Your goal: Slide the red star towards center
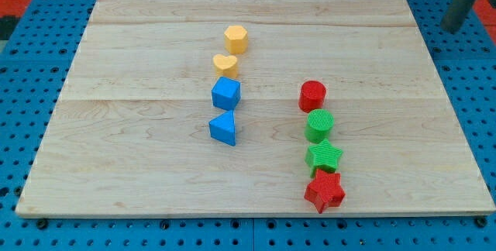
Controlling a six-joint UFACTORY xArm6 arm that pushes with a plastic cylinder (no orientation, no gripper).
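**Eight blocks on a wooden board; red star low on the right**

We see a pale wooden board [155, 181], its grain running left to right, lying on a blue perforated base [23, 235]. The blocks look like ribbed, matte plastic.

Count: two yellow, two blue, two green, two red, eight in all. They form two columns.

Left column, top to bottom: yellow hexagon [235, 39], yellow heart [225, 66], blue cube [225, 94], blue wedge [223, 128]. The heart and cube touch or nearly so; the others stand slightly apart.

Right column, top to bottom: red cylinder [312, 95], green cylinder [318, 125], green star [323, 156], red star [324, 191]. The two stars touch. The red star sits near the board's bottom edge, right of centre.

Open room: the board's left third, its right strip and its top band are bare, as is the lane between the columns.

The rod [465, 3] enters at the view's top right, off the board. Its lower end, our tip [450, 28], sits well apart from every block. There are no jaws to report, only the bare rod.
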